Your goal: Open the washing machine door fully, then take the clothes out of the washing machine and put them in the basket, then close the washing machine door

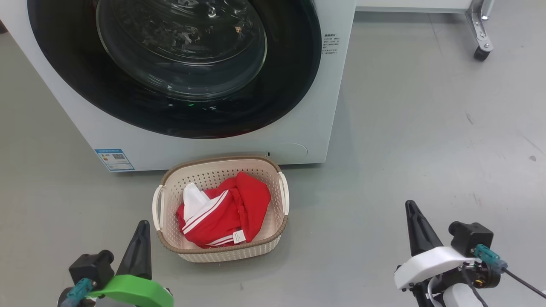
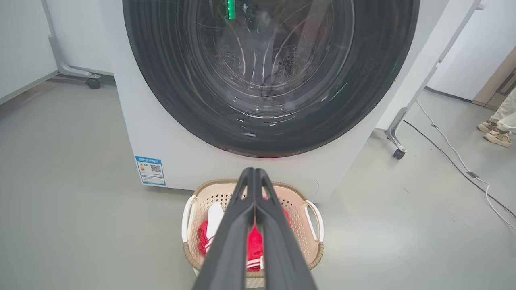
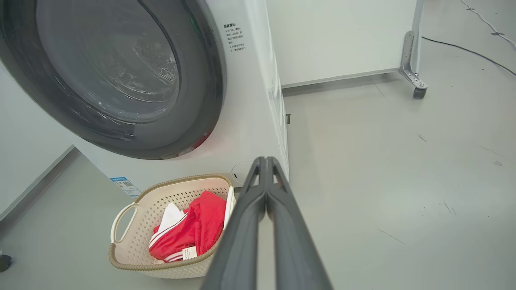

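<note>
The white washing machine (image 1: 298, 123) stands ahead, its round black-ringed glass door (image 1: 179, 47) lying shut against the front. On the floor before it sits the cream basket (image 1: 222, 249) holding the red clothes (image 1: 230, 209) with white stripes. My left gripper (image 1: 140, 228) hangs at the lower left, beside the basket's near left corner, shut and empty. My right gripper (image 1: 411, 209) is at the lower right, well clear of the basket, fingers pressed together on nothing. In the left wrist view the shut gripper (image 2: 254, 171) points at the basket (image 2: 314, 257); in the right wrist view the gripper (image 3: 266, 160) is shut too.
Grey floor spreads all around. A wheeled white frame leg (image 1: 481, 38) stands at the far right. Cables (image 2: 455, 157) run across the floor to the right, and a person's shoes (image 2: 494, 135) show at the far right of the left wrist view.
</note>
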